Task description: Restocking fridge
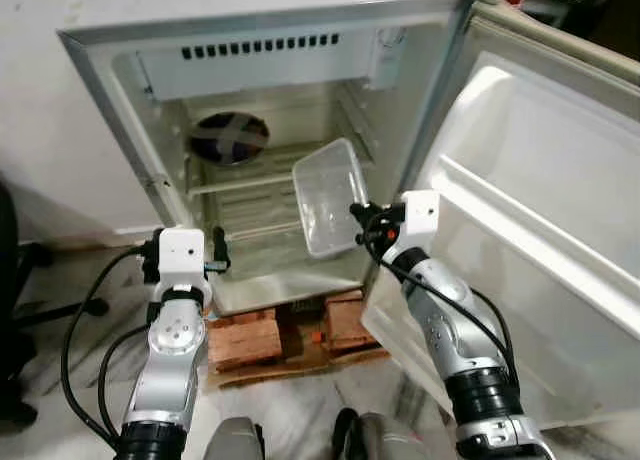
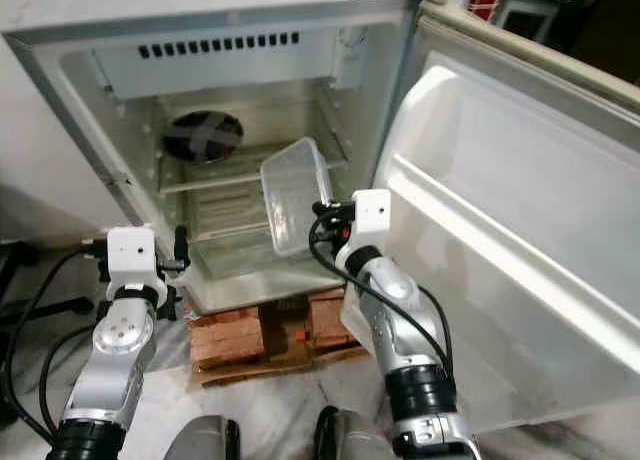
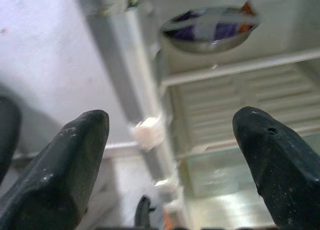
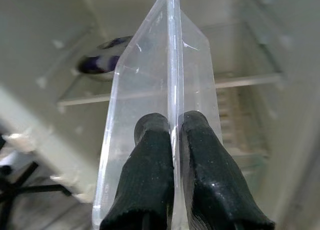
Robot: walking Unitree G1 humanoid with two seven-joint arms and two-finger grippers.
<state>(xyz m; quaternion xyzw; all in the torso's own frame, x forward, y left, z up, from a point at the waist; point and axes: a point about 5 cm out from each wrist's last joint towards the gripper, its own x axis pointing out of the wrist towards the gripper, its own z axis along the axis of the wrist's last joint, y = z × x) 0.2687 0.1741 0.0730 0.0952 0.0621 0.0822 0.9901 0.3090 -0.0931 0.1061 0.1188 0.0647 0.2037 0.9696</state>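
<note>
Nearest the robot, both silver arms are raised in front of the small open fridge (image 1: 120,70). The left arm stands almost straight up beside the fridge's left edge, its left gripper (image 3: 170,155) spread wide with nothing between the two black fingers (image 3: 65,165) — it points toward the cabinet's left door frame. The right arm bends at the elbow and reaches up and inward, and the right gripper (image 4: 172,140) is pinched tight on the rim of a clear plastic container (image 1: 328,195), one finger on each side of the thin wall. The container is tilted up on edge, held in the air just in front of the fridge's lower shelf area, at the right side of the opening. Beneath the fridge lie reddish bricks (image 1: 245,340) on the floor. Farther in, a wire shelf (image 1: 250,180) spans the cabinet, and on it at the back left sits a round bowl (image 1: 228,138) holding purple and orange packets. The fridge door (image 1: 540,210) hangs open at the right — white and bare inside.
</note>
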